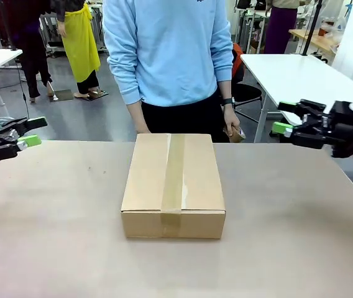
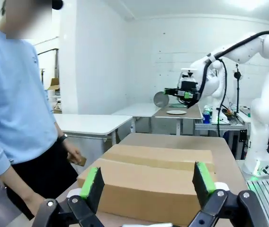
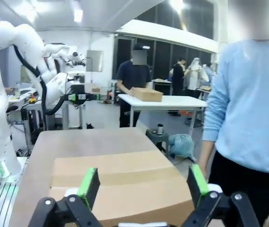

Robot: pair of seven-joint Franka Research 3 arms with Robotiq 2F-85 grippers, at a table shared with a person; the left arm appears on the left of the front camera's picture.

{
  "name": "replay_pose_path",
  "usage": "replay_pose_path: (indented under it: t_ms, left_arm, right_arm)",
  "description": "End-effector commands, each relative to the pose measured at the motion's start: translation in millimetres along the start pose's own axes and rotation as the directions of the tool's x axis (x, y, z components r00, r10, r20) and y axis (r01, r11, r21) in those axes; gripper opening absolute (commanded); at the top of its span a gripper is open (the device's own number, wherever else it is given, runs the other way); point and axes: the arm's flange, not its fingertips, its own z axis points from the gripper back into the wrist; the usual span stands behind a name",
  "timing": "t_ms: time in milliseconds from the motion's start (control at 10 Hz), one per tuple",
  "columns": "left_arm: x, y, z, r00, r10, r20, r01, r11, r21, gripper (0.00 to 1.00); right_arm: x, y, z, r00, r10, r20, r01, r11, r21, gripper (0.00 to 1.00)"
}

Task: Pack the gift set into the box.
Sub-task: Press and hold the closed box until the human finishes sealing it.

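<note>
Brown cardboard carton (image 1: 173,185), flaps taped shut, at table (image 1: 52,236) centre.
Left gripper (image 1: 26,133) at 9 o'clock, right gripper (image 1: 286,118) at 2 o'clock; both spread wide, holding nothing.

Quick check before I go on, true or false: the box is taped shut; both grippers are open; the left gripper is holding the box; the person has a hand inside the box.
1. The box is closed, with tape along its top seam: true.
2. The left gripper and the right gripper are both open: true.
3. The left gripper holds the box: false, it hangs empty, off to the box's side.
4. The person's hand is inside the box: false, it is behind the closed box, holding something small.
</note>
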Motion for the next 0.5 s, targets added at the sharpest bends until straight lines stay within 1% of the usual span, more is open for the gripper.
replay_pose_path:
  t_ms: [0, 400]
  left_arm:
    - [14.7, -1.4, -20.4, 0.999, -0.031, -0.02, 0.03, 0.998, -0.052, 1.0]
    - [14.7, -1.4, -20.4, 0.999, -0.031, -0.02, 0.03, 0.998, -0.052, 1.0]
  right_arm:
    - [4.8, -10.2, -10.6, 1.0, -0.004, -0.027, 0.005, 1.0, 0.029, 1.0]
    - [4.8, -10.2, -10.6, 1.0, -0.004, -0.027, 0.005, 1.0, 0.029, 1.0]
